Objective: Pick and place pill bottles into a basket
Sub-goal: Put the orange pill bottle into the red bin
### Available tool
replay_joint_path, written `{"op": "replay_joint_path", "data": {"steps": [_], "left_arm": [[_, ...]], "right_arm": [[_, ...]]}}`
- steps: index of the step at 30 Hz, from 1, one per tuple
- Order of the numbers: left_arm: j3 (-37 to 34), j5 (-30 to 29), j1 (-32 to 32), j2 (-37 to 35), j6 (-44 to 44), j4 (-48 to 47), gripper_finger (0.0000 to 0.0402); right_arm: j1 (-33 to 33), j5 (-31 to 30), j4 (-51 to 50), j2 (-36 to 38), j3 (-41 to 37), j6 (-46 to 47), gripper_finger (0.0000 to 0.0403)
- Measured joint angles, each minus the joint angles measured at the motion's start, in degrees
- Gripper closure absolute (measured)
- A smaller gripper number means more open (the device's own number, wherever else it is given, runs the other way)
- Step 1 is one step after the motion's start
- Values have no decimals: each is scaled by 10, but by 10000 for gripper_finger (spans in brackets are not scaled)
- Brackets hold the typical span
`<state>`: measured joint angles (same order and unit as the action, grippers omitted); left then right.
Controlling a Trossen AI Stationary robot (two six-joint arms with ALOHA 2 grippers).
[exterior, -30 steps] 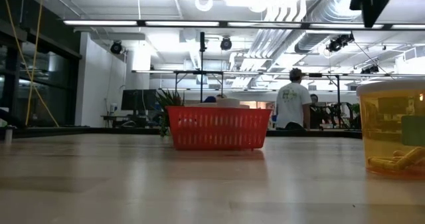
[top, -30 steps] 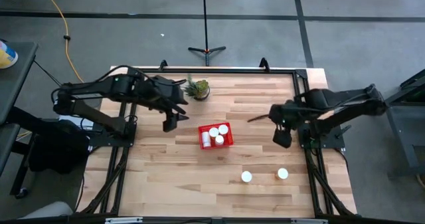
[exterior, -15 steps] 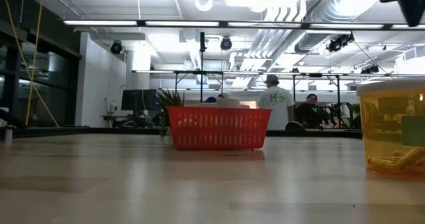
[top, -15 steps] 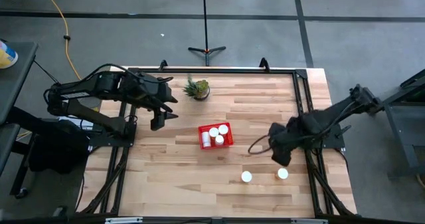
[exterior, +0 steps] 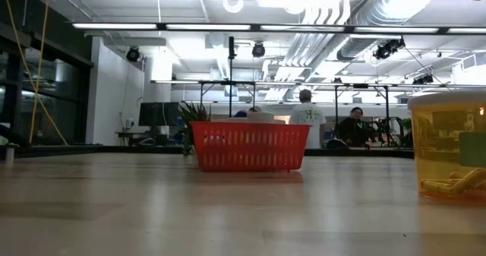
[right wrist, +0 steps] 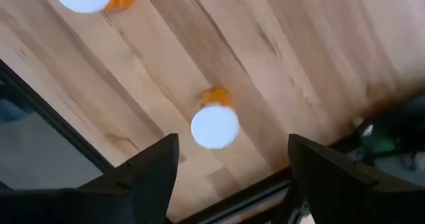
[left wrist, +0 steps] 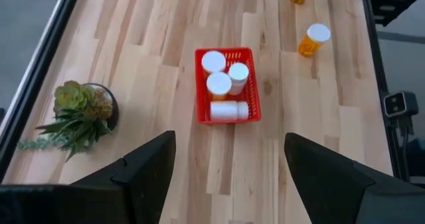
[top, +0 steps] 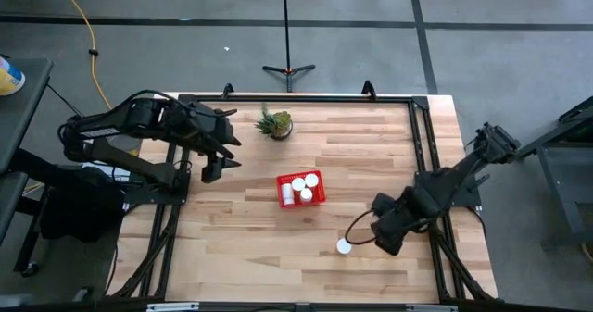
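Hovering right hand (top: 387, 237) open over an upright orange pill bottle (right wrist: 214, 123), cap up, left hand (top: 212, 168) open

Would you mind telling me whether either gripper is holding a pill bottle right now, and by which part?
Nothing is held. The right gripper hangs open above an orange bottle; the left gripper is open and empty.

Robotics lab or workshop: wooden table (top: 306, 229) in black metal frame (top: 422, 164) on grey concrete floor (top: 371, 43); behind the table, exposed ceiling ducts (exterior: 357, 20), strip lights (exterior: 228, 28), workbenches (exterior: 250, 89), people (exterior: 307, 113).
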<state>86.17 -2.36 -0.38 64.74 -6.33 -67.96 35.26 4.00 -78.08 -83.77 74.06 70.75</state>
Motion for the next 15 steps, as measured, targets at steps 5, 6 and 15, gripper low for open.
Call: {"op": "replay_joint_path", "data": {"steps": [5,6,15], "left_arm": [[0,8,0,-8,5,0,85],[0,12,0,-9,5,0,85],[0,16,0,-23,17,-7,85]], "right_arm": [[40,9,8,0,0,99,130],[47,10,13,0,0,122,130],[74,16,76,-39,0,254,130]]}}
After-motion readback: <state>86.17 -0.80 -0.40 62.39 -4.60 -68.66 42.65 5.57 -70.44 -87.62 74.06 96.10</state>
